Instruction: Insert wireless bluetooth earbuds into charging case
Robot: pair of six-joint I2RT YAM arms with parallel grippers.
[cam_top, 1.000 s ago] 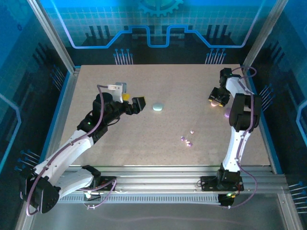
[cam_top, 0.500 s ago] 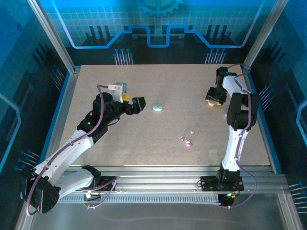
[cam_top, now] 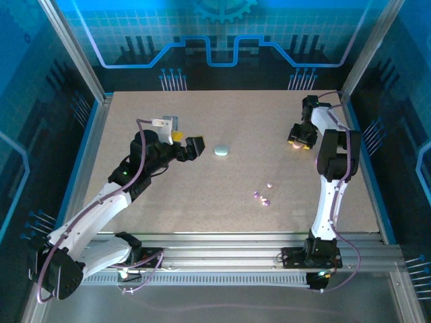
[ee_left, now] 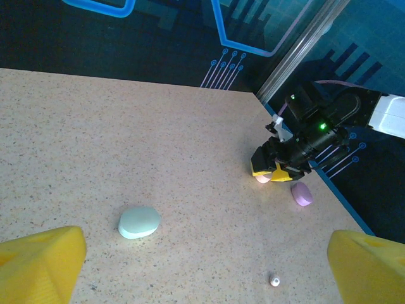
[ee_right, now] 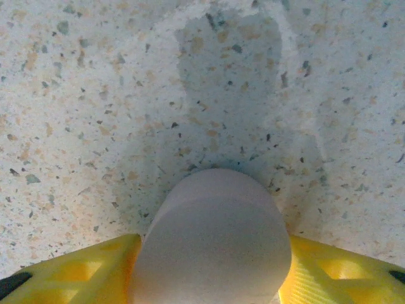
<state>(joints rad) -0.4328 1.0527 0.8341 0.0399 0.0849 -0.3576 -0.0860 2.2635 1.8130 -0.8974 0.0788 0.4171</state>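
My right gripper [cam_top: 297, 140] is at the far right of the table, shut on a pinkish oval charging case [ee_right: 212, 240] that bulges out between its yellow fingers [ee_right: 76, 272] just above the tabletop. The left wrist view shows that gripper [ee_left: 272, 172] with the same case [ee_left: 262, 177]. My left gripper [cam_top: 192, 147] is open and holds nothing, just left of a mint oval case [cam_top: 221, 149] lying flat. Three tiny earbuds [cam_top: 265, 201] lie loose right of centre, one whitish [ee_left: 274, 280]. A lilac case [ee_left: 302, 194] lies beside the right gripper.
Metal frame posts and blue side walls enclose the speckled table [cam_top: 202, 202]. The right arm's upper link [cam_top: 330, 161] stands over the right side of the table.
My right gripper has shifted slightly left with the pinkish case, and its arm now covers the lilac case in the top view. The left arm has not moved.
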